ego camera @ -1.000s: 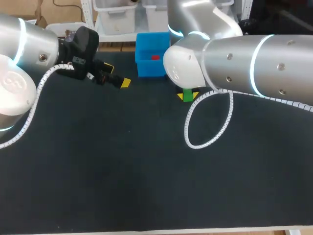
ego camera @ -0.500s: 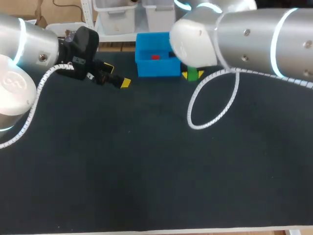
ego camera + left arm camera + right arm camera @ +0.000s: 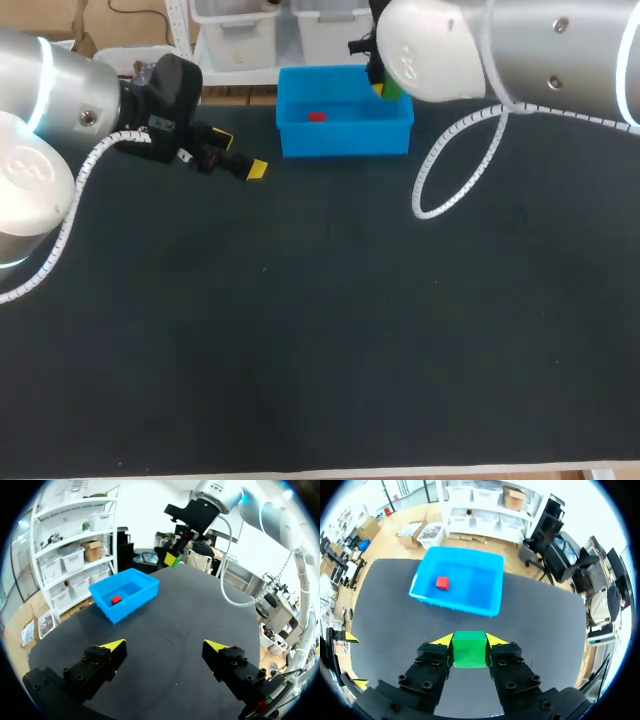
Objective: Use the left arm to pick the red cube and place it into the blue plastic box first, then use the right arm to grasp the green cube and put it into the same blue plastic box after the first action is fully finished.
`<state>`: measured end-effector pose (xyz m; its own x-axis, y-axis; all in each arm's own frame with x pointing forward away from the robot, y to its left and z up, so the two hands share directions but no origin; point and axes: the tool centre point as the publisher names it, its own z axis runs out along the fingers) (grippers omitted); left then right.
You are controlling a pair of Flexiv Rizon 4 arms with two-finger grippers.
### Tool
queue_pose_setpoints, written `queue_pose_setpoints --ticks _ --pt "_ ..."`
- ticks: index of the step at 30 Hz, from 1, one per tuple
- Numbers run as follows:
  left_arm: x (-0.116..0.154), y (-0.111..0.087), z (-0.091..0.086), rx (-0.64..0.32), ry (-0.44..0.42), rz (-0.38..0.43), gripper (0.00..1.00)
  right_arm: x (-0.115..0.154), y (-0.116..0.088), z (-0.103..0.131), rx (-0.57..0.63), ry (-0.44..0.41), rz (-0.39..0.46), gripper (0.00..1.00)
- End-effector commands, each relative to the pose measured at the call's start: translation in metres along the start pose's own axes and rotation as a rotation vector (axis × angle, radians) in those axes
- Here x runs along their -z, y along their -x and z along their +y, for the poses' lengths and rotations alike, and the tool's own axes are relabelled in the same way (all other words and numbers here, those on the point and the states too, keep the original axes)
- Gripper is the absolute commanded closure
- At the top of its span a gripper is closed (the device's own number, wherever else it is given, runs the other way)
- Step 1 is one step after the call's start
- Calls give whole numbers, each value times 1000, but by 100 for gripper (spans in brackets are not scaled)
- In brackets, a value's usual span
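Blue plastic box [image 3: 345, 140] - open-topped, rectangular, upright on the table. Red cube [image 3: 317, 117] - small, lies flat on the box floor, off-centre toward the box's left end, apart from the walls. Green cube [image 3: 469, 649] - bigger than the red one, tilted, pinched from two sides by the right gripper [image 3: 469, 639], held in the air near the box's right end, outside the box.

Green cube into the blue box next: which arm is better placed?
Right: the right gripper holds the green cube near the blue box; the left gripper sits open and empty, farther off.
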<state>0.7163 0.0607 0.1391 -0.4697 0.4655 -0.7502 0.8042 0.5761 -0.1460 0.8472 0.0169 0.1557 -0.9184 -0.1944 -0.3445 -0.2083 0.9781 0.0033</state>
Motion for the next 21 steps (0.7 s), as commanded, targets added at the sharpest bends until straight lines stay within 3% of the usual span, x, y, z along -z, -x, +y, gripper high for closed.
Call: queue_pose_setpoints --ticks 1,14,21 --pt "0 -2 1 -3 -4 -11 0 -5 12 2 26 18 -8 100" --pt "0 -2 1 -3 -4 -11 0 -25 52 14 110 186 -55 100" --pt "0 -2 1 -3 -4 -11 0 -38 70 13 127 229 -58 100"
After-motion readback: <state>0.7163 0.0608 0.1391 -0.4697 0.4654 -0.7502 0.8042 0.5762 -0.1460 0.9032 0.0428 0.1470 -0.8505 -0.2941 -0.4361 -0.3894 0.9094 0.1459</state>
